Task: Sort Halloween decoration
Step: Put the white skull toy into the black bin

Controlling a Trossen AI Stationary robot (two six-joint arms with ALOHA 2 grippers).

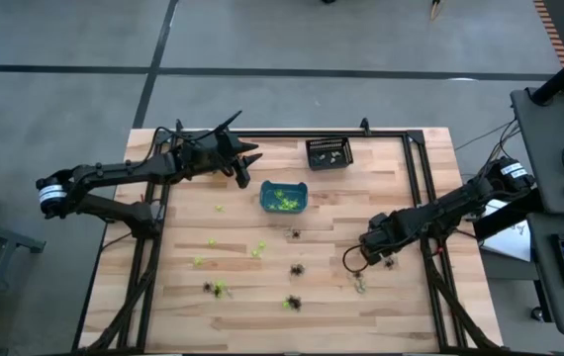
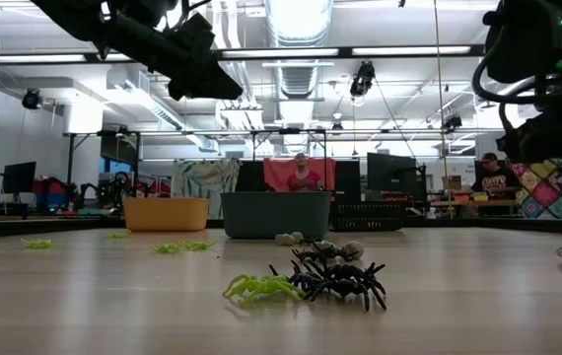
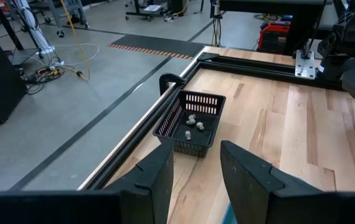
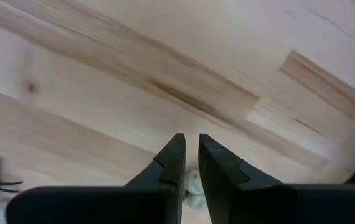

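Halloween decoration lies scattered near the teal bin; light, springy-legged, best pinched at the body; right gripper shut, empty, over a pale trinket; left gripper parted, empty.

Robotics lab: monitors, workbenches, ceiling strip lights, concrete floor.

A pale wooden worktop carries a teal bin, a black basket, and scattered green trinkets and dark spiders across its middle and front.
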